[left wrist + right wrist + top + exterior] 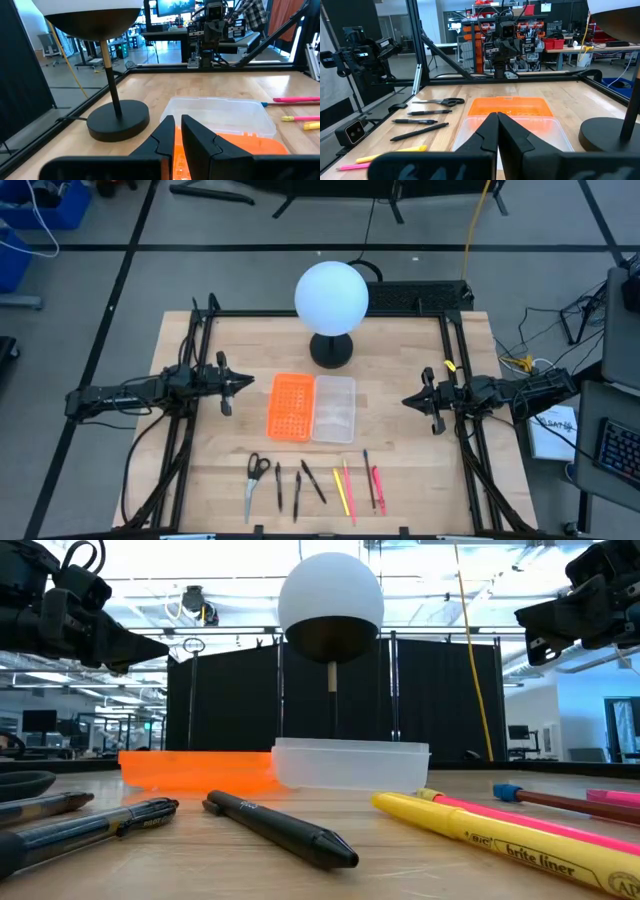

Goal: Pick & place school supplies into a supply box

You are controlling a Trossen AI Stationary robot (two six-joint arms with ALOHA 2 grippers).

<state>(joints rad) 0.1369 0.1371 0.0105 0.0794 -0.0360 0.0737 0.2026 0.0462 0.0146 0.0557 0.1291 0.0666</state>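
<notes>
A: Where does the job stand?

B: At the very start, I'd judge. The left tool [232,383] hangs above the tabletop [400,430] with nothing in it, its fingers nearly pressed together with only a slit between them. Just ahead of its tips lies the orange panel [288,406], and touching that panel's far side is the supply box [334,408], which looks bare inside.

A: And the supplies?

B: All in a row along the near edge, off to the side of both tools and well apart from them. From left to right: the scissors [255,478], three black pens [297,483], a yellow pen [342,492], a pink pen [348,480], a brown pencil [368,477] and a pink-red pen [378,477]. None has reached the box.

A: The right tool?

B: The right tool [419,400] hangs on the box's other side, pointing at it, fingers pressed fully together and holding nothing.

A: So what does the next move call for?

B: One tool must spread its fingers, swing toward the row, drop over a single item and pinch it across its thin body. The scissors lie nearest the left tool's side, the pink-red pen nearest the right's.
</notes>
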